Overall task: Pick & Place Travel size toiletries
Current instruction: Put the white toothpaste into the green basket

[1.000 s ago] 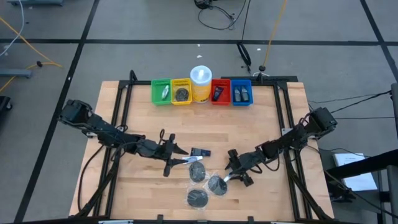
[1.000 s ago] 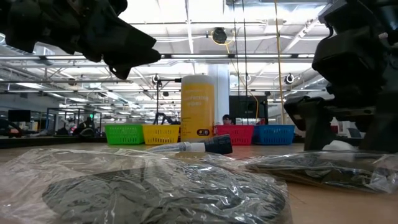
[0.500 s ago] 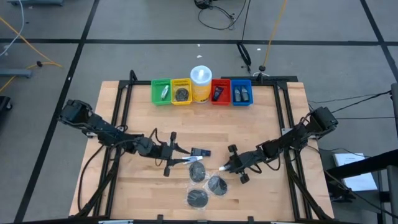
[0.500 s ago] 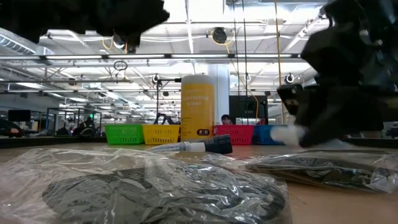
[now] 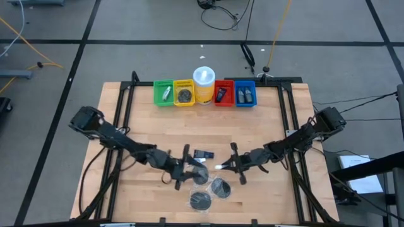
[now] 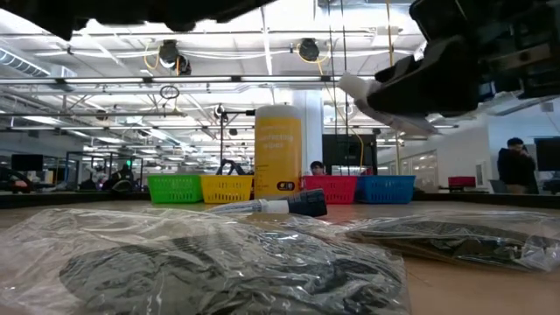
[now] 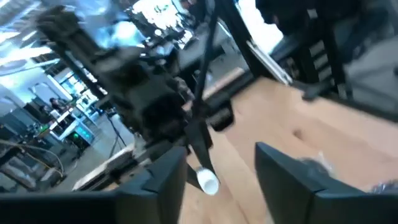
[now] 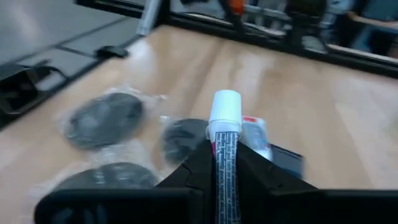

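My right gripper (image 5: pixel 226 166) is shut on a small white tube (image 8: pixel 226 124) with red and blue marks, above the table's middle. Below it lie three dark round discs in clear wrappers (image 8: pixel 102 118) (image 8: pixel 181 134) (image 5: pixel 200 200), flat on the wood. Another white tube (image 6: pixel 258 206) and a small dark bottle (image 6: pixel 306 203) lie side by side on the table, just beyond the discs. My left gripper (image 5: pixel 191 171) stands open just left of the discs, facing the right gripper, with nothing between its fingers (image 7: pixel 155 186). My right gripper pinches the tube's body (image 8: pixel 225 149) between its two fingers. The tube lies along the fingers, and its white cap (image 8: pixel 226 102) sticks out past the fingertips toward the table's left. The fingers come roughly level from the table's right side. The tube is lifted clear of the table (image 6: pixel 359 87).
Along the far edge stand a green bin (image 5: pixel 163 93), a yellow bin (image 5: pixel 184 94), a white container with a yellow base (image 5: pixel 204 84), a red bin (image 5: pixel 223 93) and a blue bin (image 5: pixel 245 94). Bare wood lies between the bins and the grippers.
My right gripper has shut on the white tube beside the discs, lifted it off the table and tipped up toward level. My left gripper has moved toward the table's right and near edges, close to the discs, and has rolled about its own axis.
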`<act>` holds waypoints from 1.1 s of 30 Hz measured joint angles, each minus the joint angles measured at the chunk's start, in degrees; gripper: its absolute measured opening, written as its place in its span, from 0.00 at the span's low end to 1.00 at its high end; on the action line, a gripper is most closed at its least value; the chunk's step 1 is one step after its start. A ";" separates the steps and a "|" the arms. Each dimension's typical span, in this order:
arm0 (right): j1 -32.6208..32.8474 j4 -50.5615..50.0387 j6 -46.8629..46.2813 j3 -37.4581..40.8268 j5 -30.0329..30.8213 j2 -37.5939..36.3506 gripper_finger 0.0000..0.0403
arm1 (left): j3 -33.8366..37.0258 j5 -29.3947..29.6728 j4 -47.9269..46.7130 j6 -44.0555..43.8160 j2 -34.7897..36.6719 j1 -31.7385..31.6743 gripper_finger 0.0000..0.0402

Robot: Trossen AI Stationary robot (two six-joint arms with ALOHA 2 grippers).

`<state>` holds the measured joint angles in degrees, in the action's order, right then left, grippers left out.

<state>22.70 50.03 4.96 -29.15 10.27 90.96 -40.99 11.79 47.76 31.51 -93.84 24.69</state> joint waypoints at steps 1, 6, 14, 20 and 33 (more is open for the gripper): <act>-0.33 -0.05 0.08 0.00 -1.98 0.00 0.10 | -1.37 -0.04 -0.08 1.49 -1.69 -0.01 0.52; -1.74 0.40 -2.44 0.00 -10.67 0.00 0.10 | -8.38 1.87 -2.75 7.88 -8.05 -0.20 0.70; -3.24 1.83 -5.79 0.00 -13.53 0.00 0.10 | -20.74 13.03 -17.14 17.88 -16.22 1.24 0.76; -3.23 1.86 -6.02 0.00 -13.56 0.00 0.11 | -25.50 18.88 -17.61 23.91 -20.93 2.20 0.70; -3.19 2.48 -6.02 0.00 -13.56 -0.02 0.11 | -26.06 17.46 -19.59 18.23 -21.40 -0.67 0.52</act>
<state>19.51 52.50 -1.06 -29.15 -3.29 90.94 -67.05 29.24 28.17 49.74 -115.24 24.02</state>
